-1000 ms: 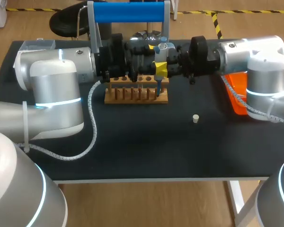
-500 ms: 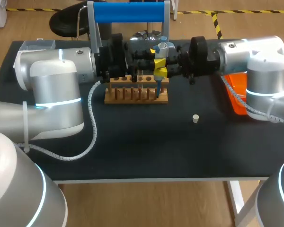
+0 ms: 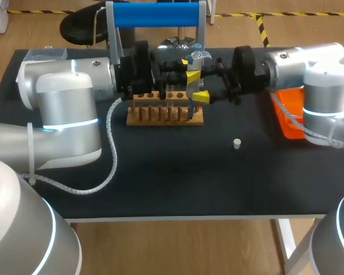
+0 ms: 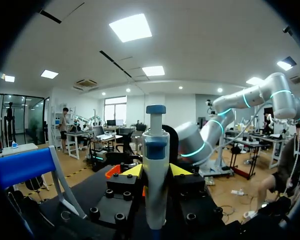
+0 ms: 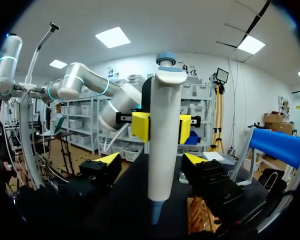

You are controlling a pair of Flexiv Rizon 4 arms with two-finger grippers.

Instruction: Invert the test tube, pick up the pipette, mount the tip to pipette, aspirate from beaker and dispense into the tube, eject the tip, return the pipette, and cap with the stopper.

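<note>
Black tabletop (image 3: 178, 183), towards its back, above the wooden rack (image 3: 166, 116): the pipette (image 5: 164, 100) stands upright there, clamped round its barrel by the left gripper (image 4: 155, 172). The right gripper (image 5: 151, 160) is spread wide, one finger on each side of the barrel, neither touching it (so it bears no weight). I judge the pipette light, stiff and smooth, apt to slip; best held on the thick barrel, clear of the plunger. No readable label shows.

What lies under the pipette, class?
The wooden rack, its right end below the pipette, which the left gripper holds. Whether a tube sits in that hole is hidden.
</note>
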